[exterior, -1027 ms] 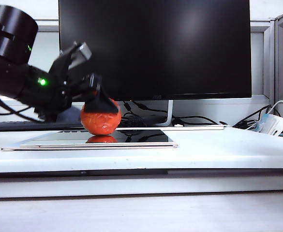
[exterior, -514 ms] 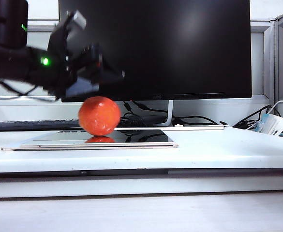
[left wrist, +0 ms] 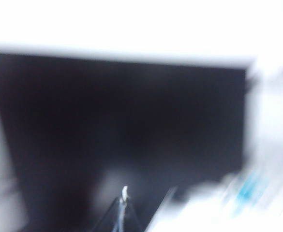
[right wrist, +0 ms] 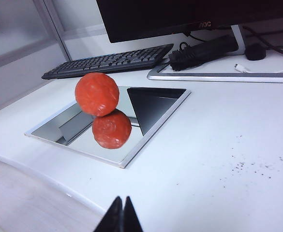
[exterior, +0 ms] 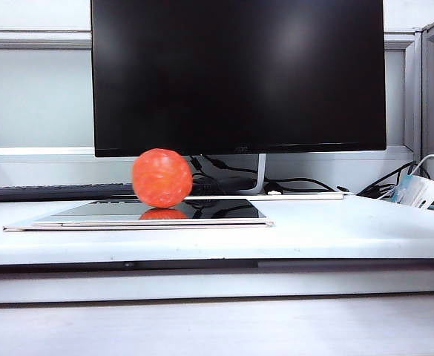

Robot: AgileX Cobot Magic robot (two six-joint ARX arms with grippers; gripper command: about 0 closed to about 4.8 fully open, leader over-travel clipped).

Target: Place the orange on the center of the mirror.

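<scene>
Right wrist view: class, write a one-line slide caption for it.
Orange resting on the mirror, its reflection beneath, keyboard behind; shut right gripper waits in the foreground.

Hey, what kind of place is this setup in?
Probably an office desk or lab workstation: a big black monitor, a keyboard and tangled cables sit behind the mirror holding the orange.

A big black flat monitor (exterior: 239, 74) stands at the back of the white bench (exterior: 335, 230) — a black keyboard (right wrist: 110, 60) lies beside its stand.
</scene>
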